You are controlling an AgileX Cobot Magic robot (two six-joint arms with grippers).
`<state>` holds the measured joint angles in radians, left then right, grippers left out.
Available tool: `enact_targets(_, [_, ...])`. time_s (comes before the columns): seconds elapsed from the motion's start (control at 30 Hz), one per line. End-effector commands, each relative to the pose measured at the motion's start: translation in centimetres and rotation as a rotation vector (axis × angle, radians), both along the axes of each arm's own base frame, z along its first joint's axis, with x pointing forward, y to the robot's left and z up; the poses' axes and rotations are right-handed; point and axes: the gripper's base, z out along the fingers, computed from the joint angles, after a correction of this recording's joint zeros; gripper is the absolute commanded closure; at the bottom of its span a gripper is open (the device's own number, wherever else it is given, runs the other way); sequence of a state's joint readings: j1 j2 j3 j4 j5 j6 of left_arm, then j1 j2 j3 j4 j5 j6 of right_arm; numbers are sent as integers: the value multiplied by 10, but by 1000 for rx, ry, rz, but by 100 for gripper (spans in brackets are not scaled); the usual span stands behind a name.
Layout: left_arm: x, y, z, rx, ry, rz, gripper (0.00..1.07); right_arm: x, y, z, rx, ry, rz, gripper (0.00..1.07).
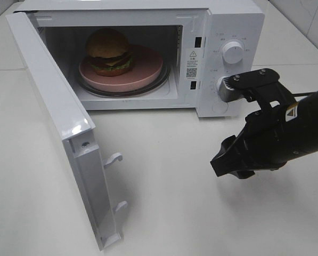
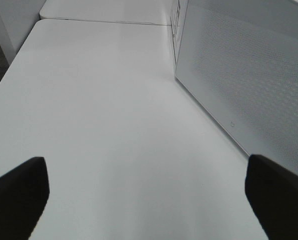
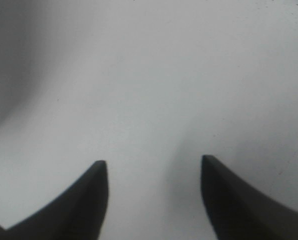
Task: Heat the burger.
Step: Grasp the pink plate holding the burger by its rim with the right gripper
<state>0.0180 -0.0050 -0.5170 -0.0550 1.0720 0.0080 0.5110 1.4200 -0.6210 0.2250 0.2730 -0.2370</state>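
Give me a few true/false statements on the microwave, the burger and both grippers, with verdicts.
1. The microwave door is shut. False: it stands wide open.
2. The burger sits on the pink plate inside the microwave. True.
3. The right gripper holds the burger. False: its jaws are apart with nothing between them, over the bare table in front of the microwave.
4. The left gripper is open and holds nothing. True.
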Motion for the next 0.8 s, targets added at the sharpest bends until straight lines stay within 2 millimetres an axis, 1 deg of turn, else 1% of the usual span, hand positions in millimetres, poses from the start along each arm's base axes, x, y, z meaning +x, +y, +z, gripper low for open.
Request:
enact_targets(0.03, [-1, 0, 0, -7, -4, 0, 6, 3, 5, 18, -84, 3, 217, 12])
enact_targets(0.07, [-1, 0, 0, -7, -4, 0, 6, 4, 6, 22, -98, -5, 258, 6])
enact_targets(0.1, [-1, 0, 0, -7, -4, 0, 6, 4, 6, 22, -98, -5, 258, 6])
enact_targets(0.13, [-1, 0, 0, -7, -4, 0, 6, 8, 8, 30, -121, -27, 325, 6])
enact_targets(0.17, [-1, 0, 0, -7, -4, 0, 6, 8, 8, 30, -121, -27, 325, 6])
enact_targets(0.2, [-1, 0, 0, -7, -4, 0, 6, 9, 9, 34, -133, -40, 358, 7])
enact_targets(0.23, [-1, 0, 0, -7, -4, 0, 6, 13, 11, 40, -172, -65, 439, 7])
enact_targets(0.27, [-1, 0, 0, -7, -4, 0, 6, 13, 11, 40, -172, -65, 439, 7])
enact_targets(0.3, [-1, 0, 0, -7, -4, 0, 6, 16, 12, 46, -221, -90, 537, 7])
enact_targets(0.33, [-1, 0, 0, -7, -4, 0, 6, 17, 12, 47, -245, -92, 590, 7])
enact_targets(0.37, [-1, 0, 0, -7, -4, 0, 6, 17, 12, 47, -245, -92, 590, 7])
enact_targets(0.4, [-1, 0, 0, -7, -4, 0, 6, 21, 14, 49, -289, -91, 685, 7])
enact_targets(0.43, [-1, 0, 0, -7, -4, 0, 6, 21, 14, 49, -289, -91, 685, 7])
enact_targets(0.47, [-1, 0, 0, -7, -4, 0, 6, 26, 16, 51, -314, -77, 744, 8])
enact_targets(0.53, [-1, 0, 0, -7, -4, 0, 6, 29, 17, 51, -328, -75, 768, 8])
enact_targets(0.6, [-1, 0, 0, -7, -4, 0, 6, 37, 25, 52, -364, -90, 840, 8])
enact_targets(0.63, [-1, 0, 0, -7, -4, 0, 6, 37, 25, 52, -364, -90, 840, 8])
enact_targets(0.67, [-1, 0, 0, -7, -4, 0, 6, 43, 32, 52, -378, -113, 906, 9])
enact_targets(0.7, [-1, 0, 0, -7, -4, 0, 6, 43, 32, 52, -378, -113, 906, 9])
enact_targets(0.73, [-1, 0, 0, -7, -4, 0, 6, 49, 43, 49, -383, -127, 987, 9])
enact_targets(0.77, [-1, 0, 0, -7, -4, 0, 6, 52, 49, 48, -385, -136, 1026, 9])
enact_targets(0.8, [-1, 0, 0, -7, -4, 0, 6, 52, 49, 48, -385, -136, 1026, 9])
